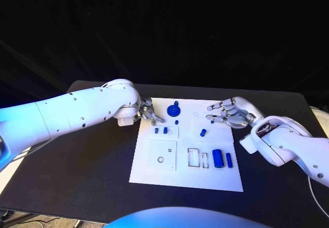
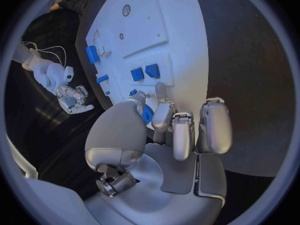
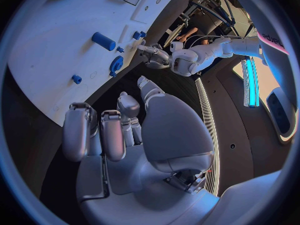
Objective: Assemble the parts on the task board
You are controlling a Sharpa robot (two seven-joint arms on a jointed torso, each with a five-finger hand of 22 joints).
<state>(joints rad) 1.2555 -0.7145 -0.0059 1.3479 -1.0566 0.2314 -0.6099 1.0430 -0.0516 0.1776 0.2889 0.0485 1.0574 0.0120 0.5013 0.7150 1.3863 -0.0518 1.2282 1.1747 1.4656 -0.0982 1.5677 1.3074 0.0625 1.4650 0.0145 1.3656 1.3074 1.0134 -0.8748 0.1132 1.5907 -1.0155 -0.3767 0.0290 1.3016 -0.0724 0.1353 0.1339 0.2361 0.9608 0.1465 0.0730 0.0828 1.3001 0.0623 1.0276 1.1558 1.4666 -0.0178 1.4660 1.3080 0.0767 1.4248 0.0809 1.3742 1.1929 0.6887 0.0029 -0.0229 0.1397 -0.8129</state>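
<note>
The left hand (image 1: 147, 112) hovers at the far left edge of the task board (image 1: 154, 173), fingers curled loosely, holding nothing; the round blue part (image 1: 174, 110) lies on the board's far end just beside it; smaller blue parts (image 1: 165, 129) sit nearer the middle; the blue cylinder (image 1: 217, 158) rests toward the near right; all appear light, rigid and smooth, so they are best pinched across the sides; the right hand (image 1: 227, 114) hangs empty, fingers apart, at the far right edge.

Right hand (image 3: 134, 135) with fingers curled, holding nothing, near the white task board (image 3: 50, 50). On the board: blue cylinder (image 3: 103, 41), blue round part (image 3: 116, 64). Left hand (image 3: 153, 55) at the board's edge.
</note>
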